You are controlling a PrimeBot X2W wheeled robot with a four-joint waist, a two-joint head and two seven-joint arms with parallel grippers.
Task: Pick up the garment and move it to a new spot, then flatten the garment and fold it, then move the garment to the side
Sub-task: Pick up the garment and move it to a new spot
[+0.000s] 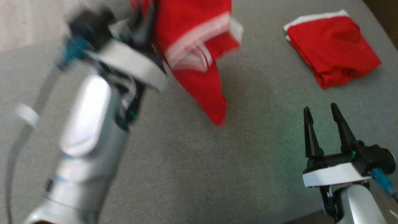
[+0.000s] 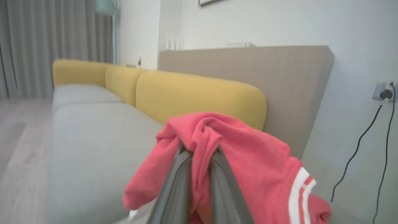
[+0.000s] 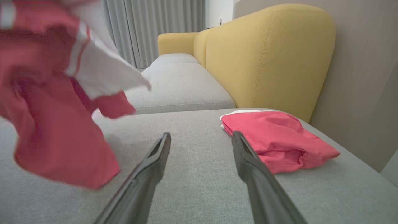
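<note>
The left gripper (image 2: 200, 150), clamped on the red garment (image 1: 199, 46), holds it aloft over the sofa seat's (image 1: 186, 171) far edge, right gripper (image 1: 321, 108) spread wide near the front-right corner; lowering onto bare cushion for flattening likely comes next.

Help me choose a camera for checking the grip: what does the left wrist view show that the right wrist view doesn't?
Left wrist: the left gripper shut on the hanging garment, plus a wall socket. Right wrist: the open right gripper over the seat, and a folded garment lying beside it. Both: the hanging garment, yellow backrest, grey seat.
</note>
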